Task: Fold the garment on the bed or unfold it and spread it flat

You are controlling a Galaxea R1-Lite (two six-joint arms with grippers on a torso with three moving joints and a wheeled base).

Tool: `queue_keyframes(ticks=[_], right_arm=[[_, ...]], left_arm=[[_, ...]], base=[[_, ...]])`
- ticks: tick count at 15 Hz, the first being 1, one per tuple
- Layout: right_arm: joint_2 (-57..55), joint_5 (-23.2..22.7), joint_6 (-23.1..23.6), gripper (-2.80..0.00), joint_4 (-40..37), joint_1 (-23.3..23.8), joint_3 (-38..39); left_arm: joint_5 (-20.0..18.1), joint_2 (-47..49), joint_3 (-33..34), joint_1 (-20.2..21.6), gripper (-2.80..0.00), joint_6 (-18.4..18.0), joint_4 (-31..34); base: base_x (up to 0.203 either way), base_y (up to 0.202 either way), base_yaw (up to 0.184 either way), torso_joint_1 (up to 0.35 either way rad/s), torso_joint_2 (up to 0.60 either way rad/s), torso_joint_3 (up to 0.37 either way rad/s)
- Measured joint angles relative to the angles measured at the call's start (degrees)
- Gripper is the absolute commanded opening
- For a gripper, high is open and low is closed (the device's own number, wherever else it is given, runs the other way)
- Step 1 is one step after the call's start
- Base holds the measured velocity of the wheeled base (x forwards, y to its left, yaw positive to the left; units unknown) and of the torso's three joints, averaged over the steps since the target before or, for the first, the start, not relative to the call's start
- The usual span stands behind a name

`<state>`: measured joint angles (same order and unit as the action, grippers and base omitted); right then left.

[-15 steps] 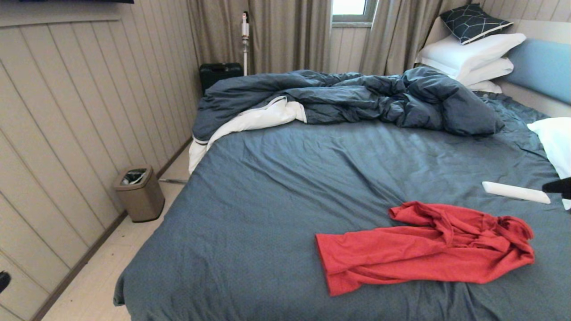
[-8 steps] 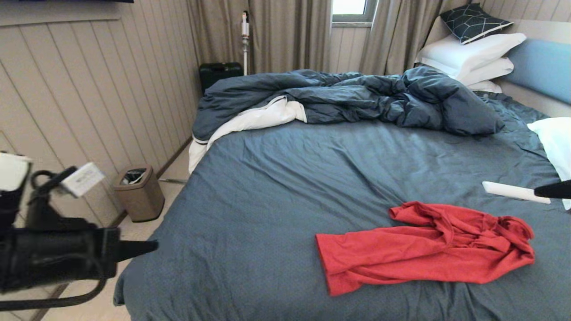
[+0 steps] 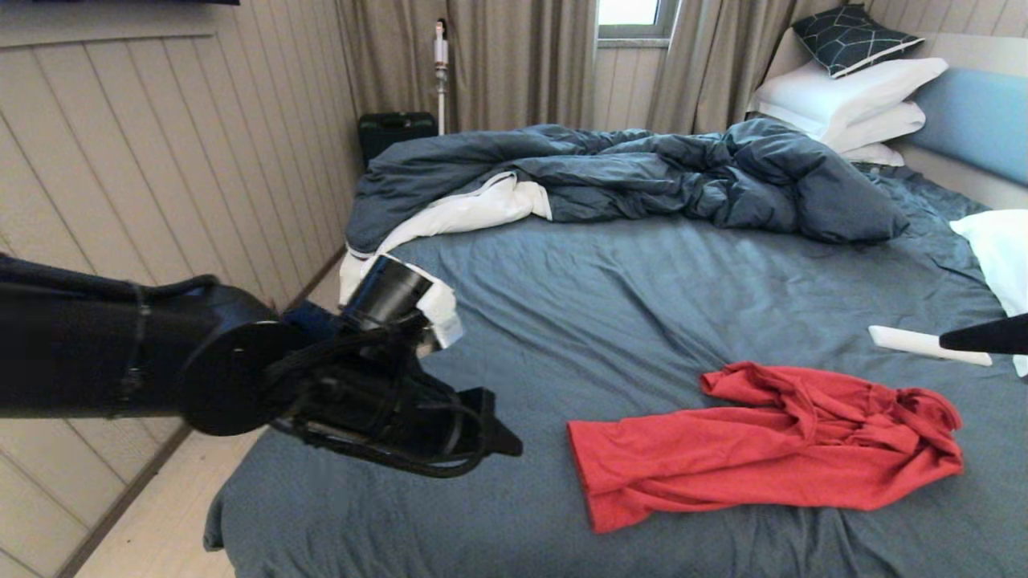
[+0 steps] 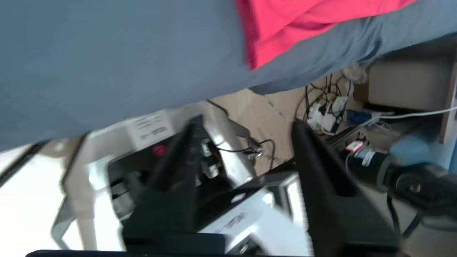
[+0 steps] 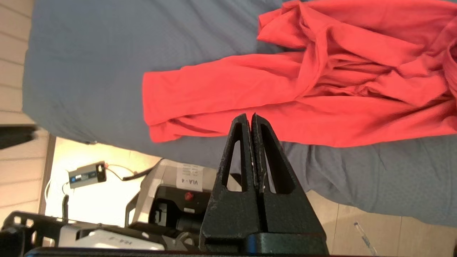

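The red garment (image 3: 763, 449) lies crumpled in a long bunch on the near right part of the bed (image 3: 562, 321), no lettering showing. My left gripper (image 3: 510, 444) hovers over the sheet just left of the garment's left end; the left wrist view shows it open (image 4: 246, 123) with nothing between its fingers and a corner of the garment (image 4: 285, 21) ahead. My right gripper (image 3: 948, 343) pokes in at the right edge, beyond the garment's far right end. In the right wrist view it is shut (image 5: 249, 116) and empty, with the garment (image 5: 285, 82) spread beyond its tips.
A rumpled dark blue duvet (image 3: 626, 177) fills the far side of the bed, with white pillows (image 3: 851, 96) at the headboard. A white slim object (image 3: 915, 343) lies on the sheet beside the right gripper. A bin (image 3: 250, 349) stands on the floor by the left wall.
My left arm has swung in from the left edge and now reaches over the bed towards the garment's left end. The right gripper has crept slightly left. The garment has not moved.
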<state>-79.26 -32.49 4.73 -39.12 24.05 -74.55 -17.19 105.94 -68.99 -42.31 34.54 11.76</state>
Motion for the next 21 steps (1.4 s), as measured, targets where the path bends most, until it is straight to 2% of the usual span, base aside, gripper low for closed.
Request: queue_keyframes(ticks=[4,6,8,10,16,21], right_arm=[[-0.3,0.1,0.0,-2.80,5.9,0.2,3.5],[-0.4,0.1,-0.2,-2.80,6.1,0.3,4.1],[-0.4,-0.1,0.0,-2.80,6.1,1.3,4.4],[-0.5,-0.2,0.1,-2.80,6.2,2.0,4.9],[-1.5,-1.1,0.3,-2.80,7.6,3.2,6.7],[-2.1,-1.6,0.3,-2.80,9.3,4.5,8.2]], left_arm=[[0.9,9.7,-9.9,-5.0,0.00,5.5,1.3],[4.6,14.0,-15.3,-6.8,0.00,7.9,3.8],[11.2,18.3,-20.4,-8.0,0.00,9.9,7.2],[15.7,21.6,-23.8,-8.7,0.00,10.3,8.6],[17.2,29.0,-36.2,-10.7,0.00,12.7,15.3],[22.7,33.2,-39.6,-13.7,0.00,12.2,15.0]], base=[[0.000,0.000,0.000,0.000,0.00,0.000],[0.000,0.000,0.000,0.000,0.00,0.000],[0.000,0.000,0.000,0.000,0.00,0.000],[0.000,0.000,0.000,0.000,0.00,0.000],[0.000,0.000,0.000,0.000,0.00,0.000],[0.000,0.000,0.000,0.000,0.00,0.000]])
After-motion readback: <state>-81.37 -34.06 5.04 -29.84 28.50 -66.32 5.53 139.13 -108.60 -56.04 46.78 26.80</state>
